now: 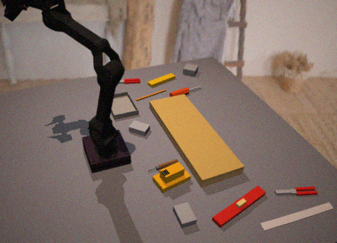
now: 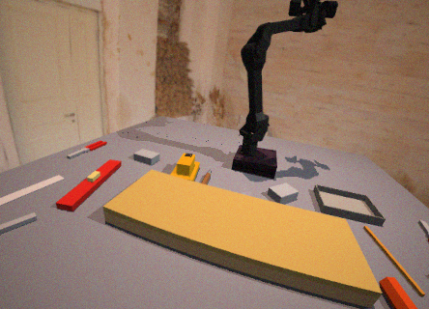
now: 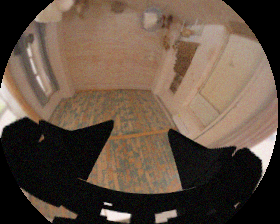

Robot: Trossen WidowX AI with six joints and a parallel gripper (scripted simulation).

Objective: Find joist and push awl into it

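The yellow stud finder (image 1: 172, 174) (image 2: 185, 165) stands on the table beside the near end of the floor panel in the top view. The awl (image 1: 168, 164) (image 2: 206, 178), with a brown handle and thin metal shaft, lies right beside it. The long tan floor panel (image 1: 193, 136) (image 2: 242, 226) lies flat; its top shows no hole that I can make out, and the joist is hidden. The shallow dark-rimmed tray (image 1: 127, 115) (image 2: 357, 216) is empty. My gripper (image 3: 141, 127) is open and empty, raised high on the far side of the arm's base from the panel.
Grey blocks (image 1: 139, 127) (image 1: 184, 214) (image 1: 190, 70) lie around the panel. A red level (image 1: 228, 212), red-handled pliers (image 1: 305, 190) and a pale strip (image 1: 297, 216) lie near its close end. An orange screwdriver (image 1: 179, 92), a pencil (image 1: 151, 95) and a yellow bar (image 1: 162, 80) lie near the far end.
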